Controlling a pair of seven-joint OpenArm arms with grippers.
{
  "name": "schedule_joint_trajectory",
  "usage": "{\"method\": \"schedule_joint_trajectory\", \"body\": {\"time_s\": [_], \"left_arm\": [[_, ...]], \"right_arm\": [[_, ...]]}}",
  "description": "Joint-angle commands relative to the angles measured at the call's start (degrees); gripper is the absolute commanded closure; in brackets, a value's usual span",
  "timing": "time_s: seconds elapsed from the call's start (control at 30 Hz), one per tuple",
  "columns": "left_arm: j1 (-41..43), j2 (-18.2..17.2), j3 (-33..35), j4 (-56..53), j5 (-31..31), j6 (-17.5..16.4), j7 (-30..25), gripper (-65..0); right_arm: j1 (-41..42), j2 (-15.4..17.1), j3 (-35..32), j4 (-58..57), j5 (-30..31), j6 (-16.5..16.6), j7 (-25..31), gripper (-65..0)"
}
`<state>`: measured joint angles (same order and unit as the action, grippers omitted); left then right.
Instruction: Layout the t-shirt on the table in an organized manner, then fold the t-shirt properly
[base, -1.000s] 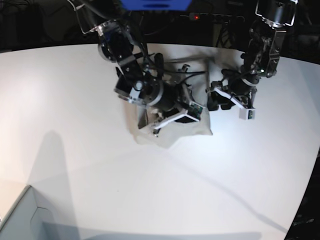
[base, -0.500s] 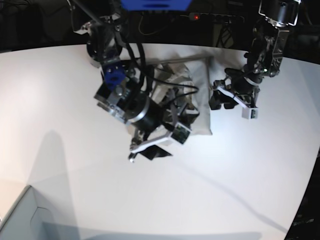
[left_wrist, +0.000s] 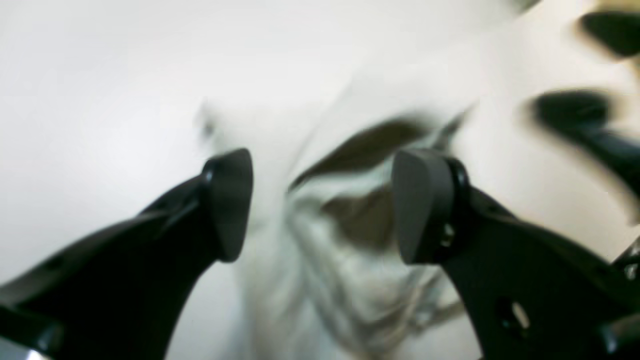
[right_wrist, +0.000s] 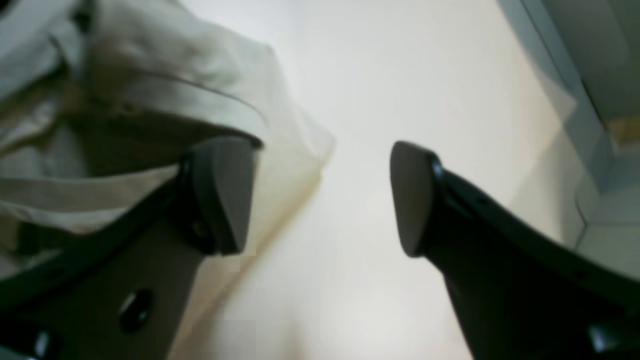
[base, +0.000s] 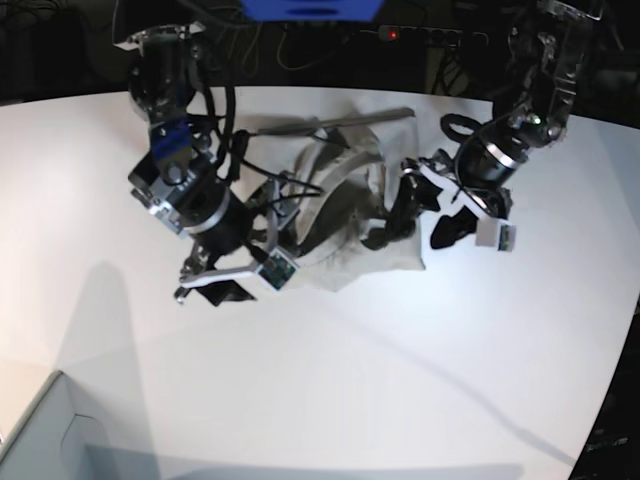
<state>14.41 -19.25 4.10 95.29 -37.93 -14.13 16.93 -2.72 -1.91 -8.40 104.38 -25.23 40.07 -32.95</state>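
The light grey-beige t-shirt (base: 345, 195) lies crumpled in a heap at the back middle of the white table (base: 330, 360). My right gripper (base: 238, 282) is open and empty, raised at the heap's left front edge. In the right wrist view it (right_wrist: 317, 200) is over bare table, with shirt folds (right_wrist: 125, 100) to the left behind one finger. My left gripper (base: 422, 222) is open at the heap's right edge. In the left wrist view it (left_wrist: 325, 205) straddles blurred bunched fabric (left_wrist: 350, 260); whether it touches the fabric I cannot tell.
A grey box corner (base: 40, 430) stands at the front left of the table and also shows in the right wrist view (right_wrist: 600, 75). Dark cables and equipment lie beyond the table's far edge (base: 400, 35). Bare white tabletop spreads in front of the shirt.
My right arm has swung off the top of the shirt toward the view's left and now sits beside the heap. My left gripper has risen at the shirt's right edge.
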Motion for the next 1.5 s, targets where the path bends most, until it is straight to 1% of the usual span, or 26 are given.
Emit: {"method": "schedule_joint_trajectory", "body": {"time_s": [0.0, 0.07, 0.17, 0.23, 0.33, 0.4, 0.5, 0.7, 0.9, 0.93, 1.0, 1.1, 1.17, 1.2, 1.27, 1.3, 1.47], "left_arm": [[-0.04, 0.74, 0.17, 1.81, 0.0, -0.33, -0.8, -42.3], [-0.22, 3.38, 0.52, 2.43, 1.14, -0.33, -0.8, -42.3], [-1.01, 6.45, 0.96, 1.64, 7.12, -0.33, -0.8, -42.3], [-1.45, 8.83, 1.66, 0.76, 10.99, -0.33, -0.8, -42.3], [-1.54, 11.29, 1.57, 0.49, 14.94, -0.33, -0.8, -42.3], [-1.62, 12.61, 1.22, 0.06, 16.44, -0.33, -0.8, -42.3], [-3.29, 13.31, 1.4, -1.61, 17.23, -0.33, -0.8, -42.3], [-6.11, 13.4, 1.66, -6.54, 16.88, -0.33, -0.8, -42.3], [-6.81, 13.4, 1.13, -6.98, 16.88, -0.24, -0.8, -41.6], [-7.07, 13.4, 1.13, -7.07, 16.88, -0.24, -0.8, -39.6], [-7.78, 13.4, 1.13, -7.68, 16.79, -0.24, -0.8, -31.8], [-8.74, 13.4, 1.13, -9.18, 16.79, -0.24, -0.8, -14.9], [-9.45, 13.4, 1.13, -10.41, 16.79, -0.24, -0.8, -2.1], [-9.54, 13.4, 1.13, -10.85, 16.79, -0.24, -0.8, 0.0], [-9.54, 13.4, 1.04, -10.85, 16.79, -0.24, -0.8, -1.3], [-9.27, 13.4, 0.61, -10.67, 16.79, -0.24, -0.8, -0.2], [-7.87, 13.4, -5.37, -7.07, 16.7, -0.24, -0.8, -0.1]], "right_arm": [[0.92, -0.15, 1.41, 1.34, 0.13, -0.07, 1.08, -43.4], [1.18, -0.15, 3.61, 1.34, 0.13, -0.07, 1.08, -43.4], [1.09, 0.02, 5.55, 1.51, 0.13, -0.07, 1.08, -43.4], [0.83, 1.17, 5.81, 1.51, 0.13, -0.07, 1.17, -43.4], [0.66, 1.34, 5.9, 1.51, 0.13, -0.07, 0.91, -43.4], [0.66, 1.52, 5.9, 1.42, 0.13, -0.07, 0.73, -43.4], [0.66, 2.13, 5.9, 1.42, 0.13, -0.07, 0.73, -43.4], [0.57, 2.31, 5.9, 1.25, 0.13, -0.07, 0.73, -43.4], [-0.49, 2.31, 5.9, 1.16, 0.13, -0.07, 1.17, -43.4], [-0.49, 2.31, 5.9, 1.16, 0.13, -0.07, 1.17, -43.4], [-0.49, 2.4, 5.9, 1.07, 0.13, -0.07, 1.17, -43.4], [-0.49, 2.4, 5.9, 1.07, 0.13, -0.07, 1.17, -43.4], [-0.49, 3.01, 5.9, 1.07, 0.13, -0.07, 1.17, -43.4], [-0.49, 3.19, 5.9, 1.07, 0.13, -0.07, 1.17, -43.4], [-0.49, 3.28, 5.9, 1.07, 0.13, -0.07, 1.08, -43.4], [-0.49, 3.71, 5.99, 1.07, 0.13, -0.07, 0.99, -43.4], [-0.49, 3.98, 5.99, 1.07, 0.13, -0.07, 1.08, -43.4]]}}
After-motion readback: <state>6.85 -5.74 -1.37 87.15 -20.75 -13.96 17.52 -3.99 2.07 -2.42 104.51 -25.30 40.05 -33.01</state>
